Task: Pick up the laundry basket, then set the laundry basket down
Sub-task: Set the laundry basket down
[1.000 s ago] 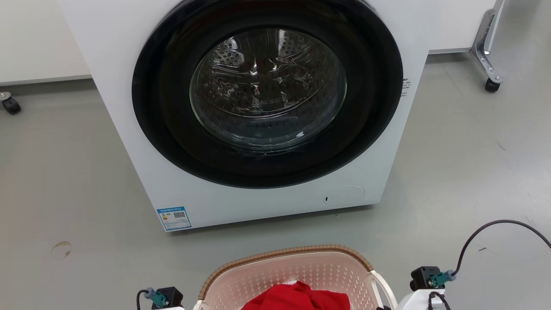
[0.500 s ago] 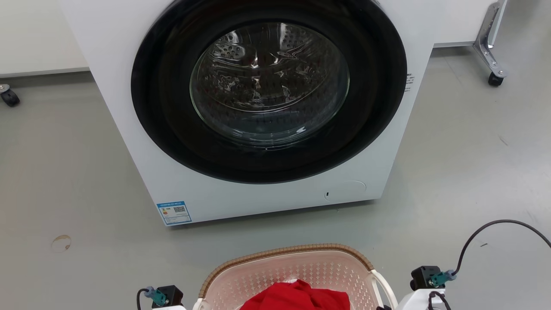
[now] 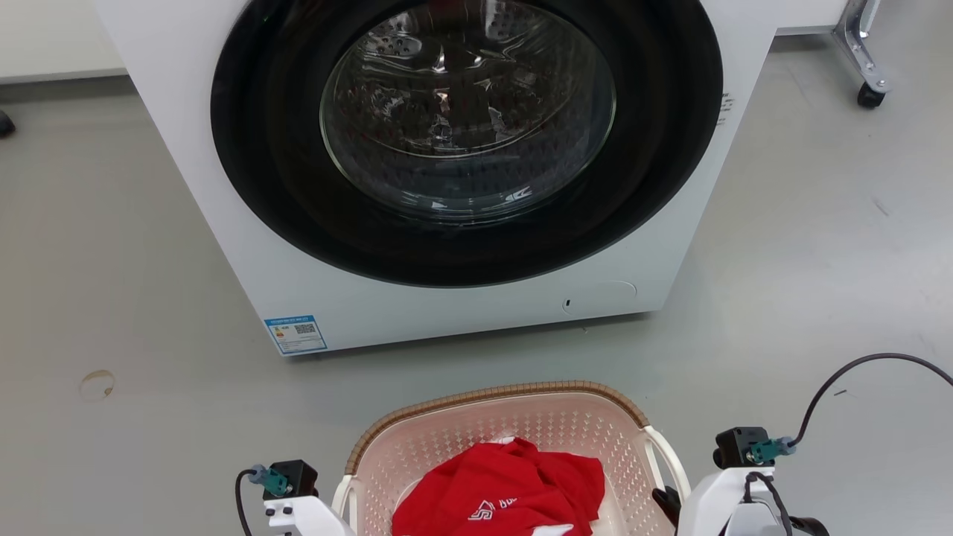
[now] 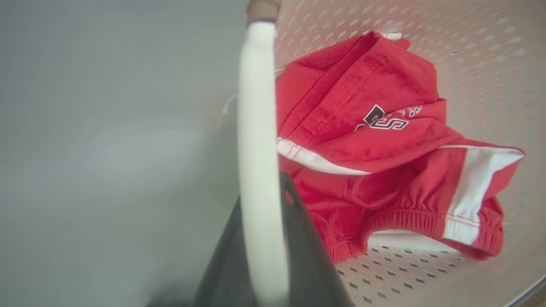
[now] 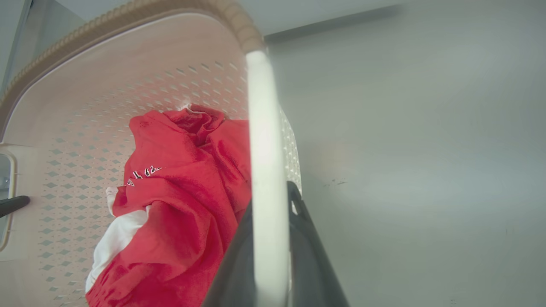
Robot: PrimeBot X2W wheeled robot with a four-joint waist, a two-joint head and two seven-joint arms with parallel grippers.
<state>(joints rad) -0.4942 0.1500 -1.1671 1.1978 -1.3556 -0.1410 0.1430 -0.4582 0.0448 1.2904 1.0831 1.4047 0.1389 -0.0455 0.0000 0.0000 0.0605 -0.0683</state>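
While the washing machine (image 3: 417, 320) is standing straight ahead with its round door shut, bare grey floor (image 3: 134, 260) is lying open on both sides of it and in a strip between its foot and the laundry basket (image 3: 521, 424), which is being held off the floor before the robot, near the machine but apart from it. A wheeled metal frame (image 3: 858, 48) is standing well off at the far right, and a red garment (image 3: 506, 484) is lying crumpled in the basket. The left gripper (image 4: 266, 192) is clenching the white left handle (image 4: 256, 128) and the right gripper (image 5: 273, 196) is clenching the right handle (image 5: 264, 128).
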